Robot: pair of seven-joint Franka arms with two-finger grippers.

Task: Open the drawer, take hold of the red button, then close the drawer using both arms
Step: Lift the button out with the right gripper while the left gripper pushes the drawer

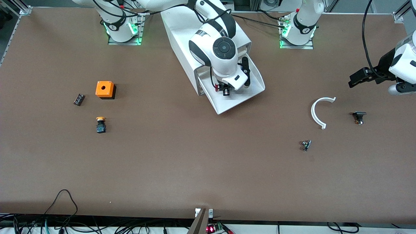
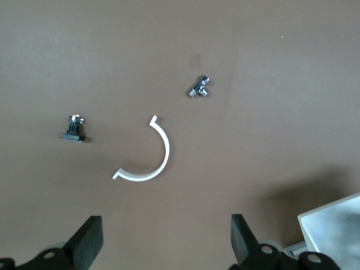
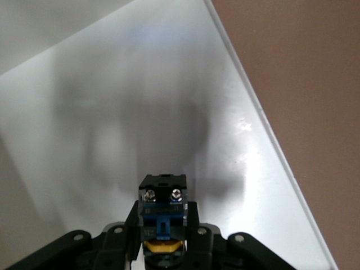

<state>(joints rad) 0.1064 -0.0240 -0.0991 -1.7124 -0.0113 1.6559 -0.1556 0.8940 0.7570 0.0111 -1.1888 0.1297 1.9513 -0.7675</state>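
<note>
The drawer (image 1: 255, 89) stands pulled out of the white cabinet (image 1: 182, 42), its white floor (image 3: 140, 112) filling the right wrist view. My right gripper (image 1: 226, 92) reaches down into it and is shut on the button (image 3: 162, 194). The button's black-blue body with two screws pokes out between the fingers (image 3: 193, 225), and a yellow part shows lower down. In the front view the right arm hides most of the button (image 1: 224, 88), apart from a bit of red. My left gripper (image 1: 355, 80) hangs open and empty over the table at the left arm's end, its fingertips (image 2: 90, 228) wide apart.
A white curved strip (image 1: 320, 112), a small black part (image 1: 359, 117) and a tiny metal part (image 1: 305, 145) lie below the left gripper. At the right arm's end sit an orange box with a hole (image 1: 105, 89), a yellow-capped button (image 1: 101, 125) and a small dark part (image 1: 79, 99).
</note>
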